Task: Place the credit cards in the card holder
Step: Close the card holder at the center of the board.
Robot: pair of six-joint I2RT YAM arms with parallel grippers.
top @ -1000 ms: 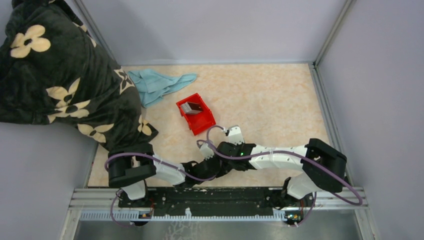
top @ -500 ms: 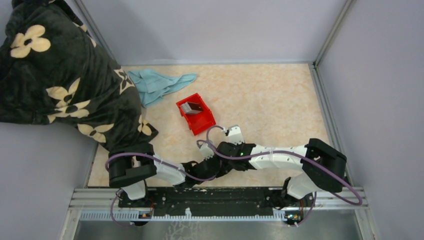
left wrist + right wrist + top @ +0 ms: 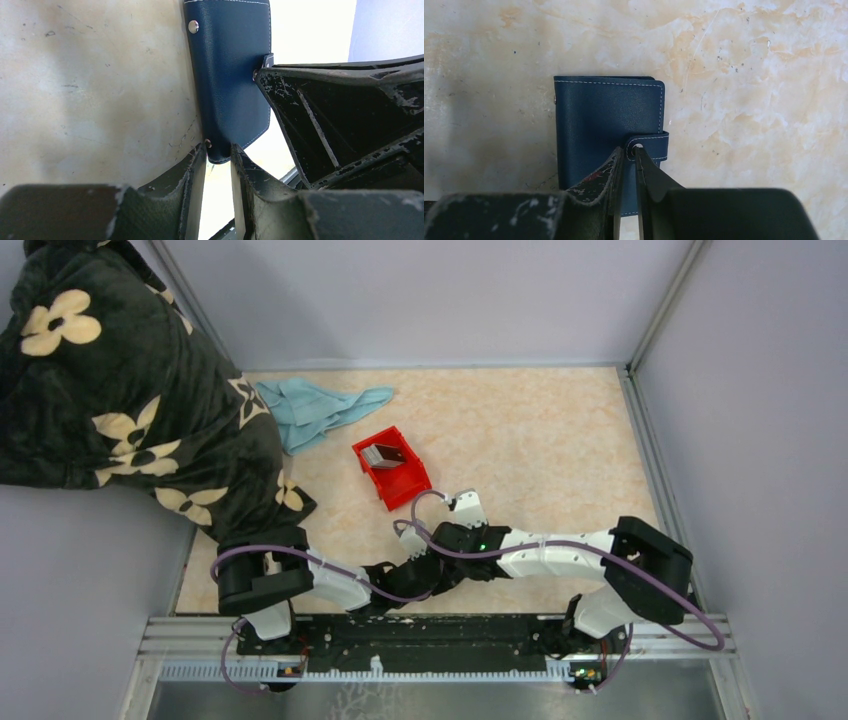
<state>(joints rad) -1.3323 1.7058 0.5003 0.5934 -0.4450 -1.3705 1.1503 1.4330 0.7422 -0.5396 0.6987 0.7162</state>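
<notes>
Card holder [image 3: 606, 117], left jaws clamping its corner, may fail to unsnap if the right jaws' thin pinch on the snap tab [image 3: 651, 144] slips off.

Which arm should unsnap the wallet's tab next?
Right. Its gripper pinches the tab, while the left gripper clamps the wallet at its corner, probably steadying it for the pull.

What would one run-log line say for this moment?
left pincer: grips wallet corner | right pincer: pinches tab | wallet: folded shut | cards: in red bin
</notes>
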